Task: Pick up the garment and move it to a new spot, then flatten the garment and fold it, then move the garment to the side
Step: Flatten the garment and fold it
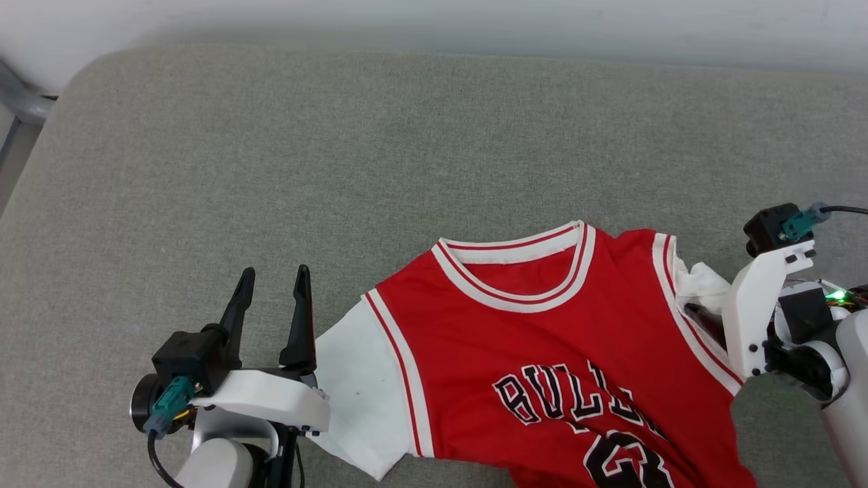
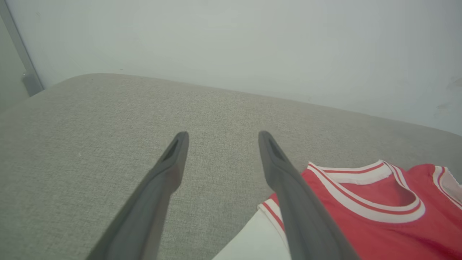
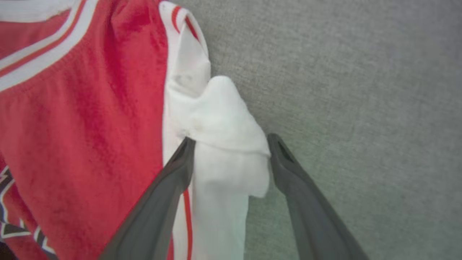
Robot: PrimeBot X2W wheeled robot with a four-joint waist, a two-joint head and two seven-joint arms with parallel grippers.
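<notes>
The garment [image 1: 542, 352] lies front up on the grey padded surface: red body, white sleeves, striped collar [image 1: 522, 285], black "BULLS" lettering, its lower part cut off by the frame's bottom edge. My left gripper [image 1: 276, 271] stands open and holds nothing, just left of the flat white sleeve [image 1: 359, 393]. In the left wrist view, the left gripper [image 2: 223, 135] points over bare cushion, and the garment [image 2: 379, 224] lies to the right. My right gripper [image 3: 231, 139] is open and straddles the bunched white sleeve [image 3: 220, 119]. Its white wrist bracket [image 1: 749, 318] hides most of the fingers in the head view.
The grey cushioned surface [image 1: 352, 156] stretches far and left of the garment, with a rounded far-left corner. A pale wall [image 1: 434, 24] runs along its far edge. A grey metal post [image 1: 20, 102] stands beyond the left corner.
</notes>
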